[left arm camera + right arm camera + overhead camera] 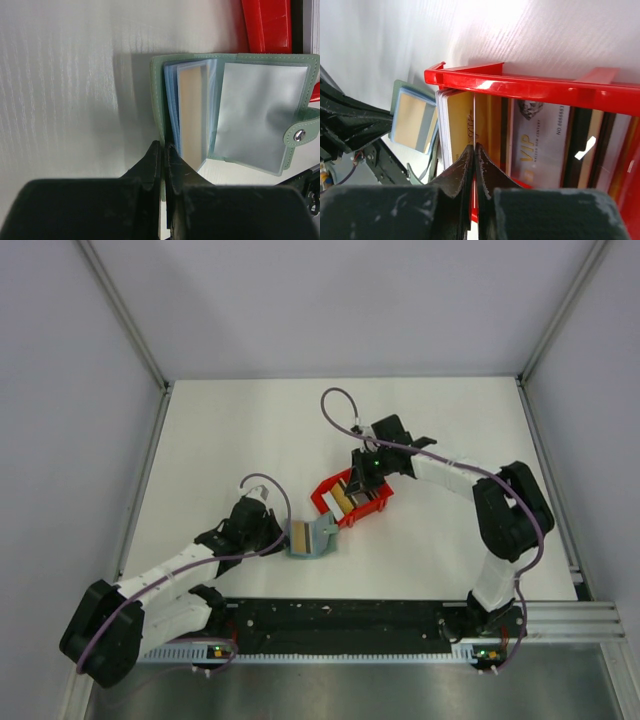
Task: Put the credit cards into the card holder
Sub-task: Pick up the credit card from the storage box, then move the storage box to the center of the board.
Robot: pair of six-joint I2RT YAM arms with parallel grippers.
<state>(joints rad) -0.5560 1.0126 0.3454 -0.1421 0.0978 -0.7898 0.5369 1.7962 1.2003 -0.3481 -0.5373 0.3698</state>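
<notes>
The grey-green card holder (312,538) lies open on the table, its light blue sleeves showing. In the left wrist view the card holder (260,110) has a tan card (190,107) in one sleeve. My left gripper (164,145) is shut on the holder's left cover edge and also shows in the top view (285,535). The credit cards (540,140) stand upright in a red bin (520,85), mostly gold, one whitish. My right gripper (474,146) is shut on the edge of one gold card (474,117) in the bin, and also shows from above (360,478).
The red bin (350,502) sits just right of and behind the holder, almost touching it. The white table (230,440) is walled on three sides. A black rail (340,620) with both arm bases runs along the near edge.
</notes>
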